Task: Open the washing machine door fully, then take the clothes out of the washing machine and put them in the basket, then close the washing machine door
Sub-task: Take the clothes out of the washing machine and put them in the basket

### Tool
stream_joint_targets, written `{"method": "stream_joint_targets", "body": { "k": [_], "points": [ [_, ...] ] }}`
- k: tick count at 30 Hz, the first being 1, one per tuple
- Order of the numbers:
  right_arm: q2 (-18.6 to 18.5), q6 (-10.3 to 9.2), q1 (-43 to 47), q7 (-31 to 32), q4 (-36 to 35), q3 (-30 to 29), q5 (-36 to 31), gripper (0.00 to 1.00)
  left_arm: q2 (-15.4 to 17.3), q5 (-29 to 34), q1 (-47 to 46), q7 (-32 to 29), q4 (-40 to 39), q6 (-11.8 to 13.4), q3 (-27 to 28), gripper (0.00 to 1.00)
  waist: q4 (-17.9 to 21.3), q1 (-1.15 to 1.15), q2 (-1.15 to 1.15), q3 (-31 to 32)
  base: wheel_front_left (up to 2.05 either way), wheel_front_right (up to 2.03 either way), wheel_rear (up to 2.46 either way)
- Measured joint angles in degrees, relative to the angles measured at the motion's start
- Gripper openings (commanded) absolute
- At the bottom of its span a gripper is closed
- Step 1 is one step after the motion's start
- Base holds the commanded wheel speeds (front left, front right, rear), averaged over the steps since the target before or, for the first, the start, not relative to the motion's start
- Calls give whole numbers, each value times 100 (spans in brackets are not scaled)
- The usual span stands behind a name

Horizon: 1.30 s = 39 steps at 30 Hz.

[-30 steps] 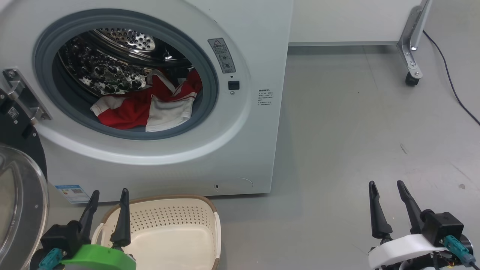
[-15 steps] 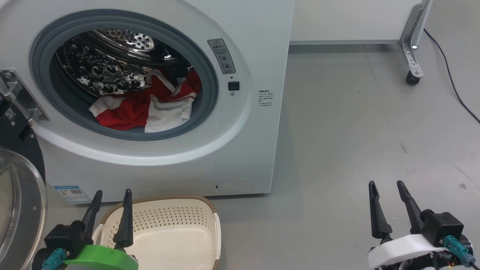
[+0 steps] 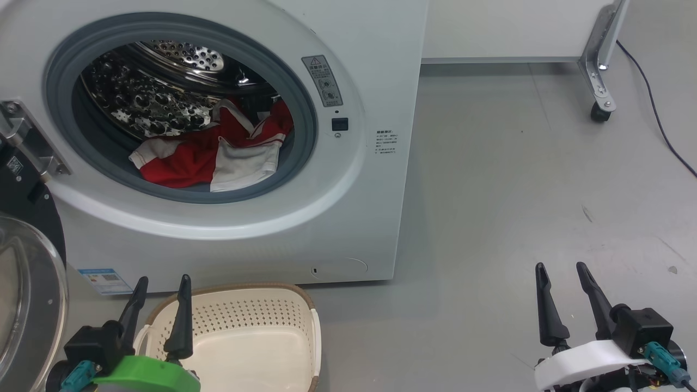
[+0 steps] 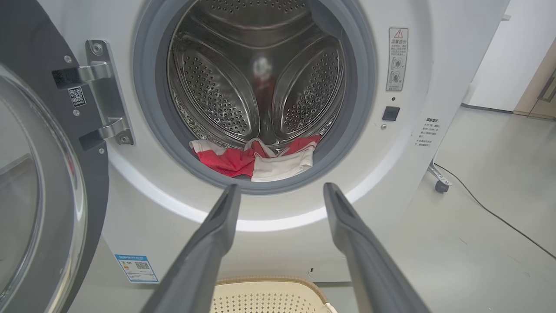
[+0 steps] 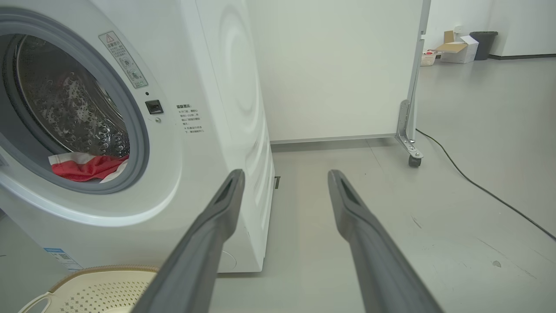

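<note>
**Laundry grab: go in low, take the bunched part**

Door step looks done to me. The washing machine door (image 3: pixel 24 283) hangs swung out at 9 o'clock of the opening, well off the front of the washing machine (image 3: pixel 370 81), so the job in hand is the grab.

The clothes (image 3: pixel 212 158) lie in a red-and-white heap at 6 o'clock in the drum (image 4: pixel 260 65), with the front edge just inside the grey gasket (image 3: pixel 307 109). The basket (image 3: pixel 256 337) sits on the floor (image 3: pixel 517 190) at 6 o'clock from the opening, near the washer's base, and looks empty.

Both tools are released and holding nothing. The left tool (image 3: pixel 163 277) hovers over the basket's 9 o'clock rim, and its wrist view looks straight at the heap. The right tool (image 3: pixel 560 265) is parked well apart, out at 3 o'clock of the washer.

My take: use the left one.
- Go in low over the gasket lip.
- Aim for the bunched fold where red meets the white panel, not a flat edge.
- Push well into the fabric before clenching, or you'll pinch one layer and leave the rest behind.
- Lift before pulling back so nothing drags on the gasket.
- Mind the hinge (image 3: pixel 32 141) at 9 o'clock going in.
</note>
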State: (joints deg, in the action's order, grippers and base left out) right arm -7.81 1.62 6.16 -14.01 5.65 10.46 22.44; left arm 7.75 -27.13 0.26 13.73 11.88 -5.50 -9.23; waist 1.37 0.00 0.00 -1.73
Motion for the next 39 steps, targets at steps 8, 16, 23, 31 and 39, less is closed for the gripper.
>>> {"method": "stream_joint_targets", "body": {
  "k": [8,16,23,31,39],
  "points": [
    [0,1,0,0,0,0,-1,100,0,0,0,0,4,20,-2,100,-7,0,0,-15,0,0,0],
    [9,12,-6,0,-44,64,-44,100,43,0,0,-3,-54,68,97,100,30,0,0,-126,0,0,0],
    [58,31,-17,0,-133,123,-90,100,162,24,-3,-116,-153,237,245,100,177,0,0,-396,0,0,0],
    [179,25,-128,0,-197,198,-92,100,414,9,-260,-324,-311,404,534,100,481,0,0,-850,0,0,0],
    [260,26,-386,0,-256,319,-141,100,818,5,-974,-772,-441,421,751,100,925,0,0,-1344,0,0,0]
  ]
}}
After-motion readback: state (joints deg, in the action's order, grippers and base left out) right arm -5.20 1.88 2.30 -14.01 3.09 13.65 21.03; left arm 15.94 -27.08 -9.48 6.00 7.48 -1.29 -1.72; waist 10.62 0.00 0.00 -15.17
